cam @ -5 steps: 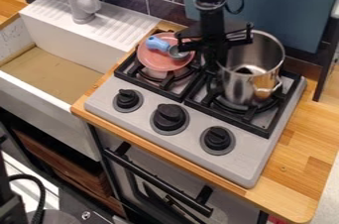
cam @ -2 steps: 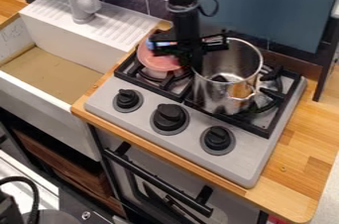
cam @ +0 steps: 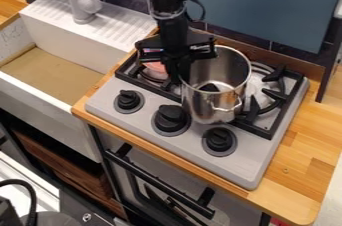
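Apparently upright, pot (cam: 215,106) was mid-stove, just beyond the knobs (cam: 171,119). Gripper (cam: 179,72) at its left rim; spread or pinching, couldn't tell. Level, slow handling seemed best over the grate (cam: 257,128). Farther left: pink pan (cam: 155,68), then sink (cam: 50,101).

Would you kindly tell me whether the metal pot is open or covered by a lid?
Open: the metal pot has no lid on it, and its inside is visible.

Open room over sink (cam: 57,75), pot (cam: 207,106) over stove (cam: 257,157)
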You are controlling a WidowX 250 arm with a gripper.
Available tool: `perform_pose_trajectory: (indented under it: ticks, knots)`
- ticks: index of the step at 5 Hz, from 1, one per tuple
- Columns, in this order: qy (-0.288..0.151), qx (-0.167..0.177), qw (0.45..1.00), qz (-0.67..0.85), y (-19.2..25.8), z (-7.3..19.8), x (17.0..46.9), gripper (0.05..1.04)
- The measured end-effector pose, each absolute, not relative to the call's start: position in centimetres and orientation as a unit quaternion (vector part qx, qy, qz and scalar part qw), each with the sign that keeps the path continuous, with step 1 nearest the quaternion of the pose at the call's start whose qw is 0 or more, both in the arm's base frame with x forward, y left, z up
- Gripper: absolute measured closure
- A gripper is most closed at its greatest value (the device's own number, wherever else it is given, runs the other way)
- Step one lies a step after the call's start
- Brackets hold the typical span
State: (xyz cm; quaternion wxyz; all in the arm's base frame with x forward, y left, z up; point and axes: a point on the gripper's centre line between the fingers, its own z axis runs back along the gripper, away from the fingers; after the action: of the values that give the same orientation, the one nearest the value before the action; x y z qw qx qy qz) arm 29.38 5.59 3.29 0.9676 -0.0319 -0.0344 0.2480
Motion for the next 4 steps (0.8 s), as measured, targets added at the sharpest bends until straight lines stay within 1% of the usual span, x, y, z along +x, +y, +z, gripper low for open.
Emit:
perform_pose_trajectory:
  ticks: [1, 4]
  knots:
    - [-0.035, -0.03, 0.971, 0.236, 5.8, 3.0, 28.4, 1.029]
    - [-0.042, -0.031, 0.969, 0.241, 6.9, 2.9, 28.1, 1.029]
